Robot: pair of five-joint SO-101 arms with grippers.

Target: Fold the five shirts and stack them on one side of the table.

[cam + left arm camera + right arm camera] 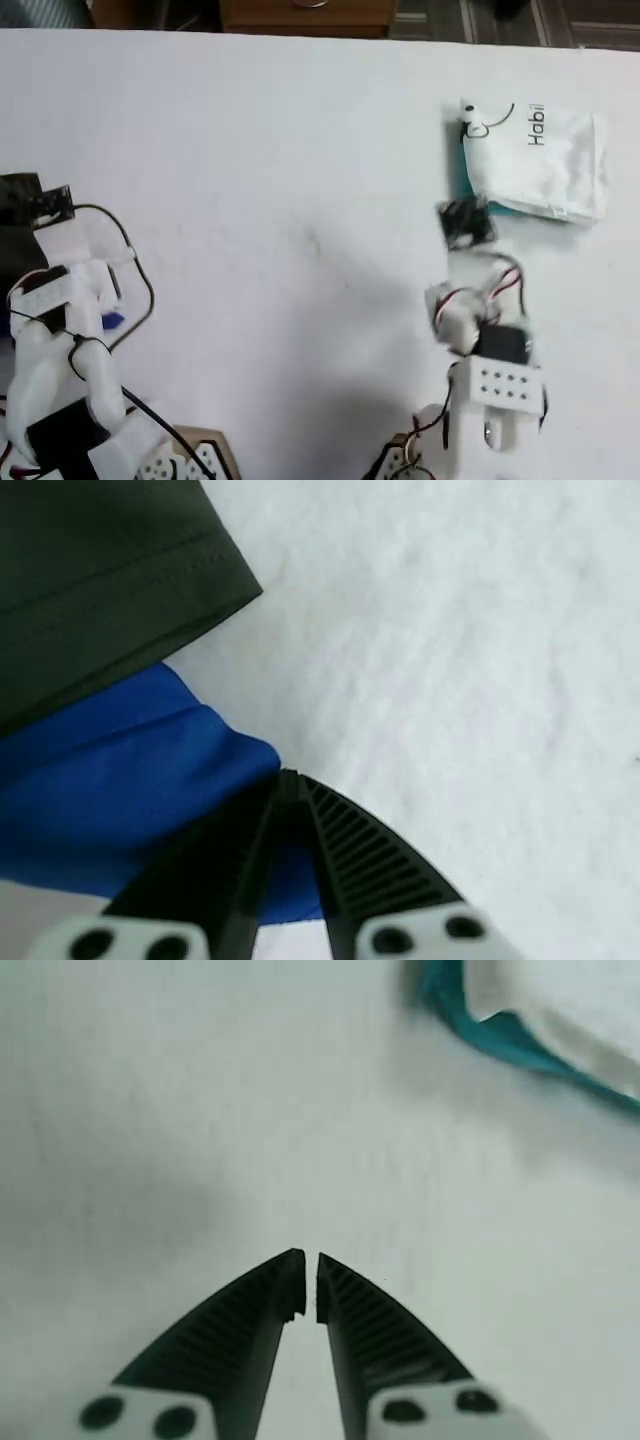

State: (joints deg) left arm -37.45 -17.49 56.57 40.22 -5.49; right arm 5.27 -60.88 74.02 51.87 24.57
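My left fingers (350,850) are pressed together, tips at the hem corner of the blue shirt (100,790); I cannot tell if any cloth is caught between them. The black shirt (90,570) lies just beside it, its stitched hem overlapping the blue. My right fingers (360,1330) are almost shut, empty, over bare worktop (250,180) near the folded pile at the far right: a white shirt (545,160) on a teal shirt (500,1035).

As I judge it, a pull on the blue could drag the black along, since soft knit clings to itself. A thin pinch at a corner may slip out. My right fingers sit close to the pile, and a careless sweep could nudge the white top layer askew. The worktop looks smooth, so loose cloth will slide and bunch.
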